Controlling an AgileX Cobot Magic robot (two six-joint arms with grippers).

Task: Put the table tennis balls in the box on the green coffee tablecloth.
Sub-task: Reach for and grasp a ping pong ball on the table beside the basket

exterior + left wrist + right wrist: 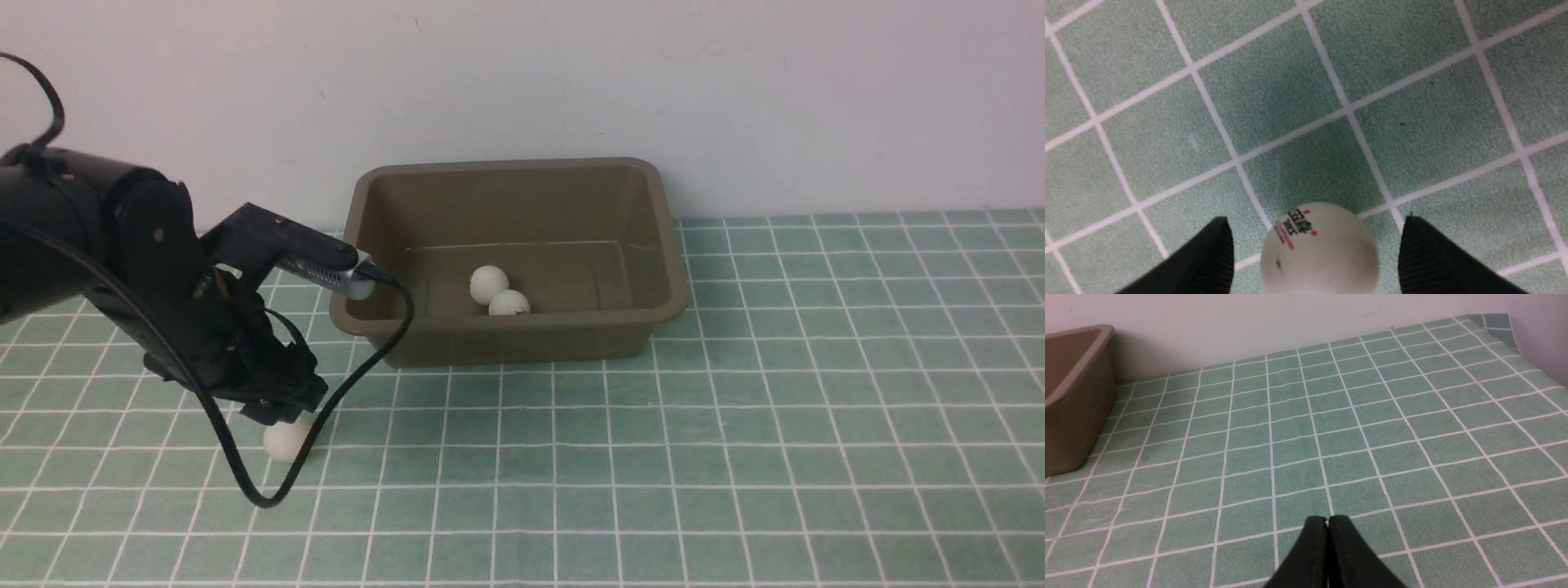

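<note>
A green gridded cloth (735,408) runs back to a plain white wall (522,82). The box (653,314) sits at the far edge with two balls (489,285) inside. The third ball (286,441) (1318,249) lies near the left edge, between the left gripper's (282,412) (1314,220) spread fingers and clear of both. The right gripper's (1327,518) fingers are pressed together.

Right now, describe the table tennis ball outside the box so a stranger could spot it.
Start at the olive-brown box by the wall, then come nearer and left across the green checked tablecloth. A white table tennis ball with black and red print lies between the open jaws of the left end effector. Unlike the two balls in the box, it sits on the cloth.
</note>
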